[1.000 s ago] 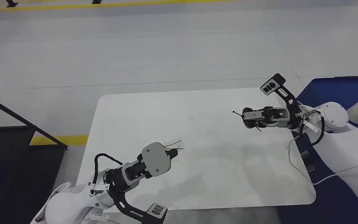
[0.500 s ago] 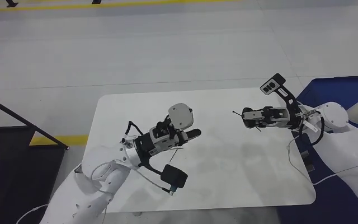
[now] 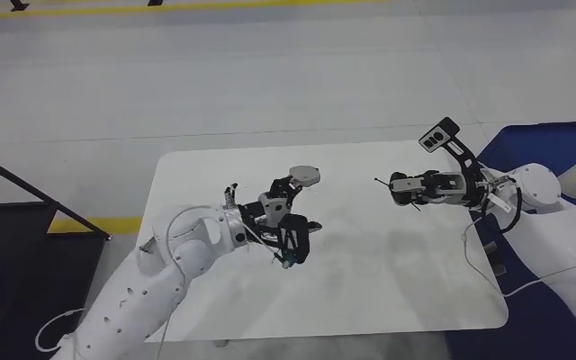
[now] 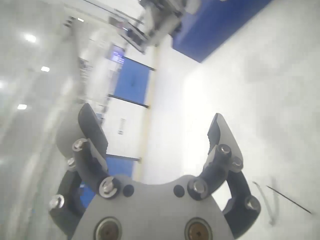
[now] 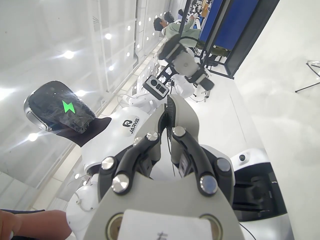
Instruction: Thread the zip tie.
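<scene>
Lab hall with blue partitions [image 5: 225, 16] and floor tape [image 3: 99, 223].

Bright, even overhead light. My table [image 3: 405, 297] glares white. Ceiling lamps [image 5: 68, 54] flare into stars in my right wrist view; my left wrist view is smeared, its edges bent.

The left hand [image 4: 151, 112] has swung inward across the table [image 3: 405, 279] from its near edge, rolling over.

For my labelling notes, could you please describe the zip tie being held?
At the white table's edge by the blue mat, find the right gripper. The zip tie is the thin black strip pinched in it, tip poking toward the table's middle, unlike the strand lying by the left gripper.
</scene>
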`<move>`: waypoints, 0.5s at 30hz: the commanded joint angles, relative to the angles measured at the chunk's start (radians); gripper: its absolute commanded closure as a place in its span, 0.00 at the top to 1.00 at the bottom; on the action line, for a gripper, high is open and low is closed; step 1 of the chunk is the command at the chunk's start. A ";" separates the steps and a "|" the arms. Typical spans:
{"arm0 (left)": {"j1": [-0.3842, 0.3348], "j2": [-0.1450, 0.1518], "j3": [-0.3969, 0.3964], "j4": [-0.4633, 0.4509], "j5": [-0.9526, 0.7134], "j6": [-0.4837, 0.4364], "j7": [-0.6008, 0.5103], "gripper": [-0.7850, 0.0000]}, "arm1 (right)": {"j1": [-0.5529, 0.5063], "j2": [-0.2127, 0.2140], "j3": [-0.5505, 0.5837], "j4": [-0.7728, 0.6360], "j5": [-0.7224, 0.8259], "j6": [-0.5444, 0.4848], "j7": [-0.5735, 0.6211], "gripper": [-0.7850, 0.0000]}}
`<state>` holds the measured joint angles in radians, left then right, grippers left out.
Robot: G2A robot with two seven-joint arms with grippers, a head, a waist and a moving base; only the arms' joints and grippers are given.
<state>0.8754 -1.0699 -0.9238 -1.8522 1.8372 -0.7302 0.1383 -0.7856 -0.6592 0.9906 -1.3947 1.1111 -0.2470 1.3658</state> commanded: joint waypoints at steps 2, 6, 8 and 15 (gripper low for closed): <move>-0.048 -0.023 0.010 0.067 -0.303 -0.170 -0.248 1.00 | 0.000 0.000 0.000 0.000 0.000 0.000 0.000 0.00; -0.051 -0.028 0.017 0.081 -0.354 -0.167 -0.313 1.00 | 0.000 0.000 0.000 0.000 0.000 0.000 0.000 0.00; -0.051 -0.028 0.017 0.081 -0.354 -0.167 -0.313 1.00 | 0.000 0.000 0.000 0.000 0.000 0.000 0.000 0.00; -0.092 -0.059 0.119 0.219 -0.508 -0.187 -0.559 1.00 | 0.000 0.000 0.000 0.000 0.000 0.000 0.000 0.00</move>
<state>0.8068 -1.1168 -0.8354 -1.6820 1.4053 -0.9412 -0.3057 -0.7855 -0.6592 0.9906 -1.3947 1.1111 -0.2470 1.3657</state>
